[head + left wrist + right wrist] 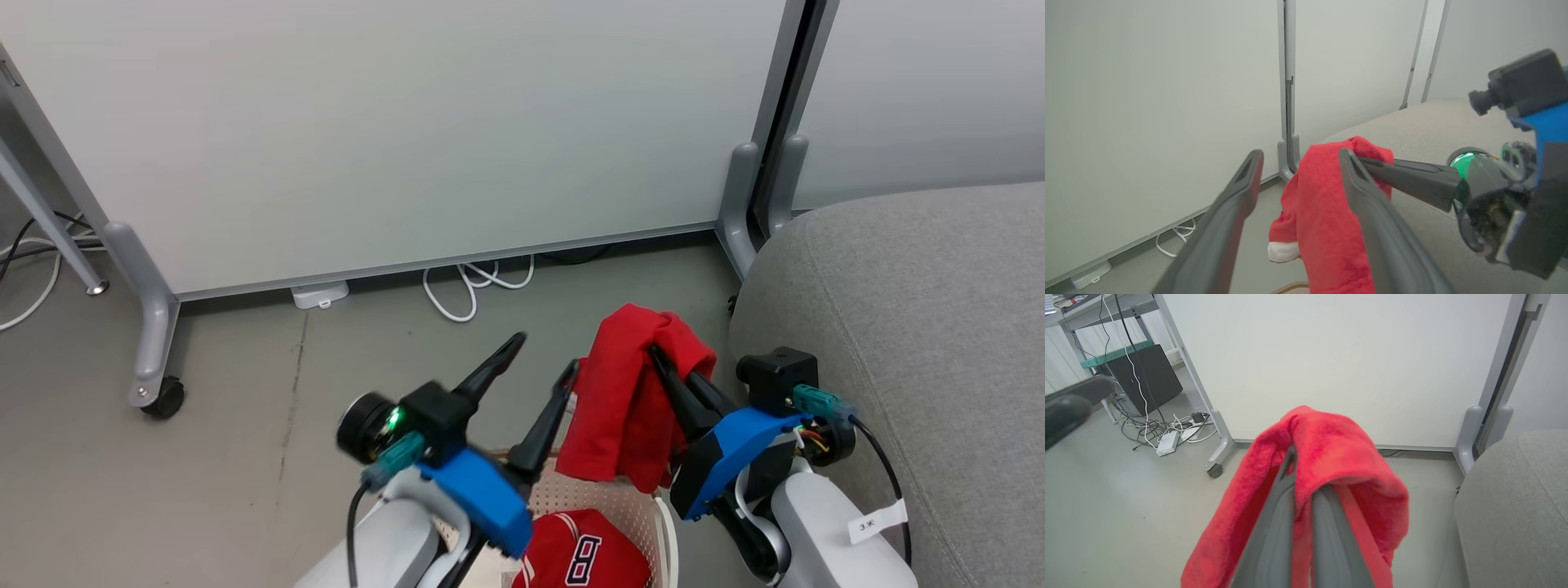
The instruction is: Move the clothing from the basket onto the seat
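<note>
A red piece of clothing (pixel 624 396) hangs in the air above the basket (pixel 584 488), draped over my right gripper (pixel 660 359), which is shut on its top fold. The right wrist view shows the fabric (pixel 1339 449) pinched between the closed fingers (pixel 1286 506). My left gripper (pixel 539 359) stands open just left of the cloth, its fingers (pixel 1241 183) wide apart and holding nothing; the clothing (pixel 1323 212) hangs beyond them. A second red jersey with a number 8 (pixel 584 555) lies in the basket. The grey seat (pixel 922 327) is to the right.
A pale partition panel on castor legs (pixel 155 359) stands across the back, with white cables (pixel 469 286) on the floor beneath it. A table with a black box and tangled cords (pixel 1147 375) is off to the left. Grey floor lies between the partition and the basket.
</note>
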